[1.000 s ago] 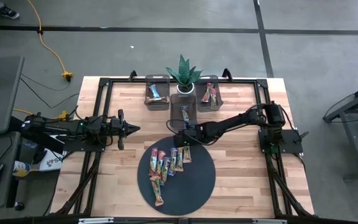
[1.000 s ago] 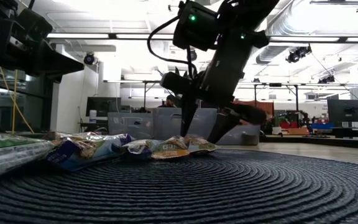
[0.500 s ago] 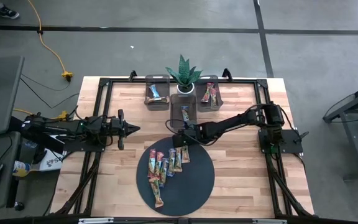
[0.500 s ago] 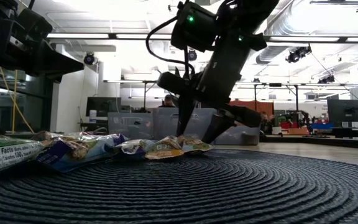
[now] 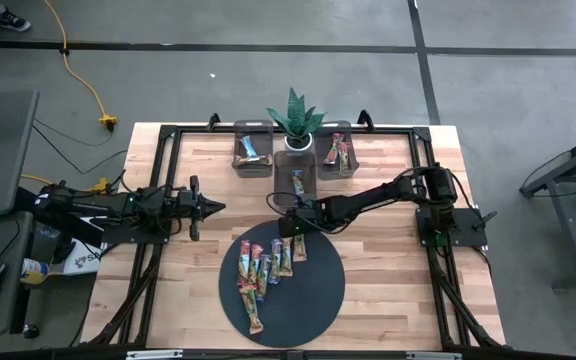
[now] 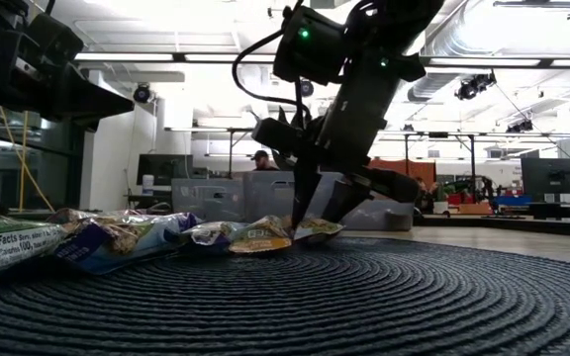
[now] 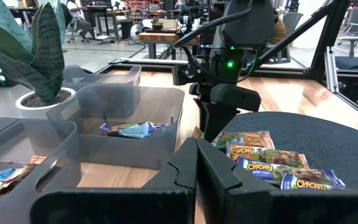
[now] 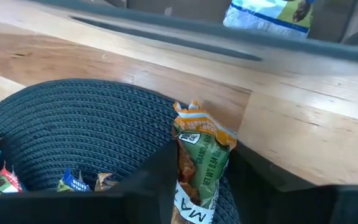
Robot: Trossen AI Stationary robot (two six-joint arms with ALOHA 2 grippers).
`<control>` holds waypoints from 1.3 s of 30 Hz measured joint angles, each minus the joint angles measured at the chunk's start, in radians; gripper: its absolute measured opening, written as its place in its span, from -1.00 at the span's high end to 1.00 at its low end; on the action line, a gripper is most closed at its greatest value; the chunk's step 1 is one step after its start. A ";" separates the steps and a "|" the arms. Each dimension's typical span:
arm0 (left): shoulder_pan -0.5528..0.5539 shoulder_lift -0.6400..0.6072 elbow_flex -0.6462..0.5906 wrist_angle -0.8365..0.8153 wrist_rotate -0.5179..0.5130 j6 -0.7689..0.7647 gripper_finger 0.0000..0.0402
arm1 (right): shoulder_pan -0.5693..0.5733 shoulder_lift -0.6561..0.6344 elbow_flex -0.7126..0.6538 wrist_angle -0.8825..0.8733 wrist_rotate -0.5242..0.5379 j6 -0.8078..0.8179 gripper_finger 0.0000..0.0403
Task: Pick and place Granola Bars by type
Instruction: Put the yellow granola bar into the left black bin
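The left gripper [image 5: 211, 208] waits over bare table at the left, well apart from the work, with its fingers together. To its right, the dark round mat [image 5: 313, 300] carries a row of granola bars [image 5: 261, 272] lying side by side, some overlapping. The green-wrapped bar [image 8: 201, 163] lies at the right end of that row, at the mat's far edge. The right gripper [image 5: 291, 230] has come down over it, and the right wrist view shows one finger on each side of the bar with the wrapper between them; the fingers are closing in, but firm contact cannot be confirmed. Beyond stand three translucent bins [image 5: 295, 172] beside a potted plant [image 5: 296, 120], each already holding bars. Assessed risks: the glossy wrapper may slip or buckle if pinched only at its crimped end, dropping the bar on the lift. The neighbouring bar [image 8: 72, 181] lies just beside it, so an offset finger could drag it along or scatter the row. Fingertips pressing into the woven mat could snag it and shift everything. A misjudged type would put the bar in the wrong bin.
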 joint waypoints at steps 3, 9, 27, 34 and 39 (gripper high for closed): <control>0.000 0.000 0.000 0.000 0.000 0.000 0.99 | 0.000 0.000 0.000 -0.006 -0.006 0.000 0.49; 0.000 0.000 0.000 0.000 0.000 0.000 0.99 | 0.000 0.000 0.000 -0.003 -0.010 0.000 0.56; 0.000 0.000 0.000 0.001 0.000 0.000 0.99 | 0.002 -0.064 0.000 0.025 -0.055 -0.065 0.59; 0.000 0.000 0.000 0.002 0.000 0.000 0.99 | 0.002 -0.104 0.000 0.051 -0.087 -0.090 0.59; 0.000 0.000 0.000 0.002 0.000 0.000 0.99 | 0.002 -0.151 0.001 0.103 -0.111 -0.118 0.59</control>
